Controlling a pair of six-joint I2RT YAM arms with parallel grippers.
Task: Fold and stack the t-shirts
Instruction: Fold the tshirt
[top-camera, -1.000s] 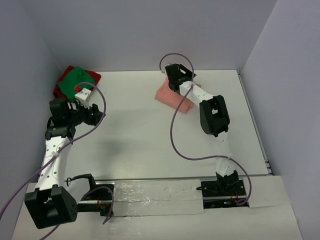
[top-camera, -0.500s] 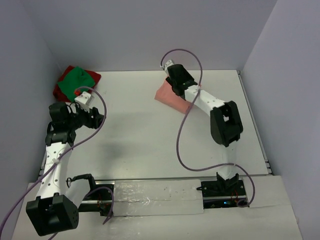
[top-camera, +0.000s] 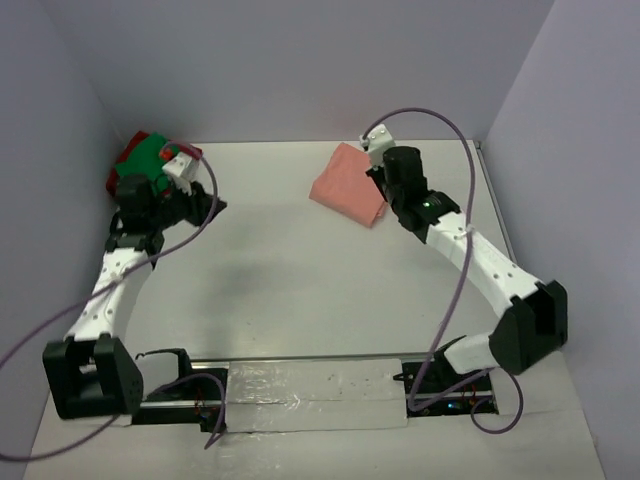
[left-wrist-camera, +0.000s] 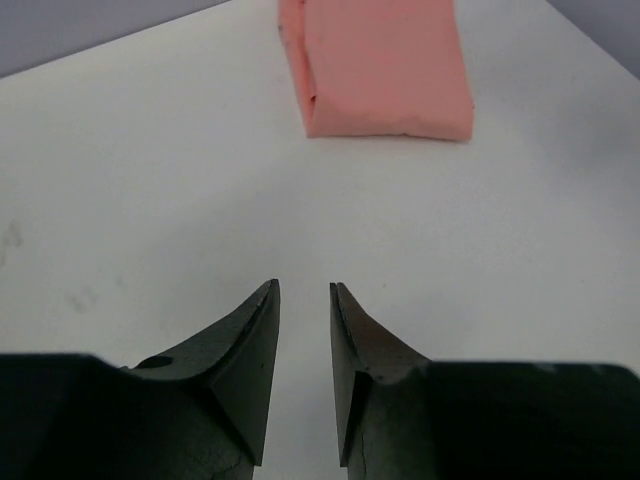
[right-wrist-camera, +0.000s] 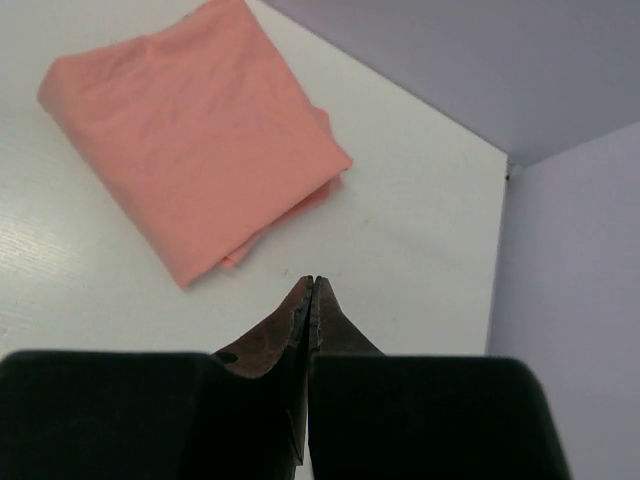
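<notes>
From above, my left gripper (top-camera: 212, 205) hangs over the white worktop (top-camera: 300, 280), empty. The bright green t-shirt (top-camera: 140, 160) lies on the dark red t-shirt (top-camera: 120, 182), just behind this gripper, in the corner. My right gripper (top-camera: 380, 178) hovers at the right edge of the folded salmon-pink t-shirt (top-camera: 345, 185). It does not touch the cloth.

In my left wrist view, the left gripper (left-wrist-camera: 303, 290) is partly open. A narrow gap shows between the two dark fingers, with nothing in it. The pink t-shirt (left-wrist-camera: 380, 70) lies well ahead and slightly right, a neat folded block on bare worktop (left-wrist-camera: 150, 180).

In my right wrist view, the right gripper (right-wrist-camera: 311, 282) is fully closed, its tips pressed together, gripping nothing. The pink t-shirt (right-wrist-camera: 190, 140) lies flat just ahead and to the left, its nearest folded corner close to the tips but apart from them. Worktop (right-wrist-camera: 410, 230) shows to the right.
</notes>
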